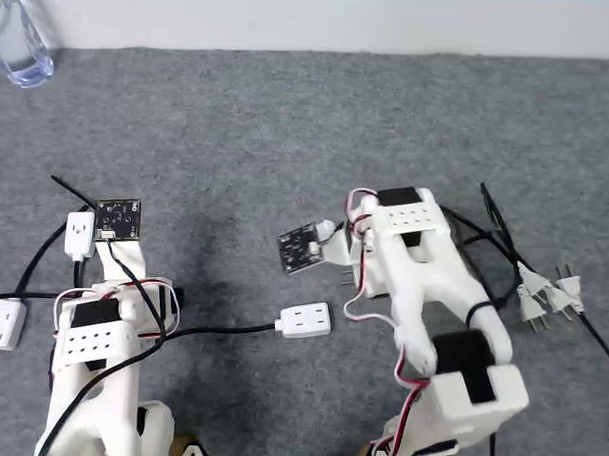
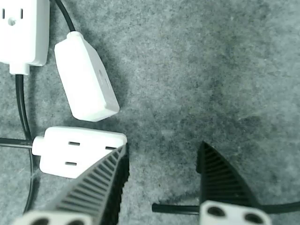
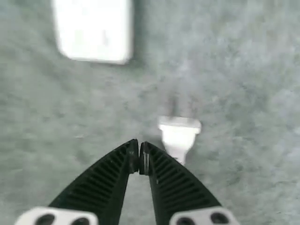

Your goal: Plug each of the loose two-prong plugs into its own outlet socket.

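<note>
Plugs (image 1: 534, 301) lie loose at the right of the grey desk (image 1: 238, 136) in the high view, well apart from the white socket (image 1: 305, 320) between the arms. In the left wrist view, the left gripper (image 2: 161, 157) has its jaws spread over bare desk, just beside a two-slot socket (image 2: 75, 151). In the right wrist view, the right gripper (image 3: 139, 152) has its jaws pressed together, pinching nothing, with a white plug (image 3: 179, 136) just past the tips.

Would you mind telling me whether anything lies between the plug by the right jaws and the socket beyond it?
Nothing visible does: only bare grey carpet lies between the plug and the socket.
</note>
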Motion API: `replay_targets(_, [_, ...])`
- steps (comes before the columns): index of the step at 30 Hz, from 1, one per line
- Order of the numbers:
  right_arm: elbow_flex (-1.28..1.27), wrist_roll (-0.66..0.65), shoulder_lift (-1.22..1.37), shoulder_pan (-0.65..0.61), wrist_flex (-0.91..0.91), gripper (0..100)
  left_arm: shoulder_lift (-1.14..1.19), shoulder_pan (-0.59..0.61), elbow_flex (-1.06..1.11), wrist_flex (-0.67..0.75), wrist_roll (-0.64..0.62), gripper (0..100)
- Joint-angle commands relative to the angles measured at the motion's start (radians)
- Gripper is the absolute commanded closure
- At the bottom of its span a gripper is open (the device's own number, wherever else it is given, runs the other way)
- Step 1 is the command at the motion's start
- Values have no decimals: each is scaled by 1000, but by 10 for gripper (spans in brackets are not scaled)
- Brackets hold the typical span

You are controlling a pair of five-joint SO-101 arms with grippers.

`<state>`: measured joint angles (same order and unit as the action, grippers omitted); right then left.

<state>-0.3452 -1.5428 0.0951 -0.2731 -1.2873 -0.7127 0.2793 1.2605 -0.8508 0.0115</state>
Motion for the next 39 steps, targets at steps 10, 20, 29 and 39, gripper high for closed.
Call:
replay_targets(10, [-87, 60, -117, 2, 81, 798, -20, -6, -2, 25, -11, 775])
replay_targets(20, [-126, 9, -111, 13, 237, 798, -20, -6, -2, 26, -11, 775])
replay_targets(29, [-130, -23, -22, 21, 249, 801, -20, -6, -2, 26, -11, 775])
replay_targets(39, [-130, -83, 31, 77, 289, 801, -20, -6, -2, 26, -11, 775])
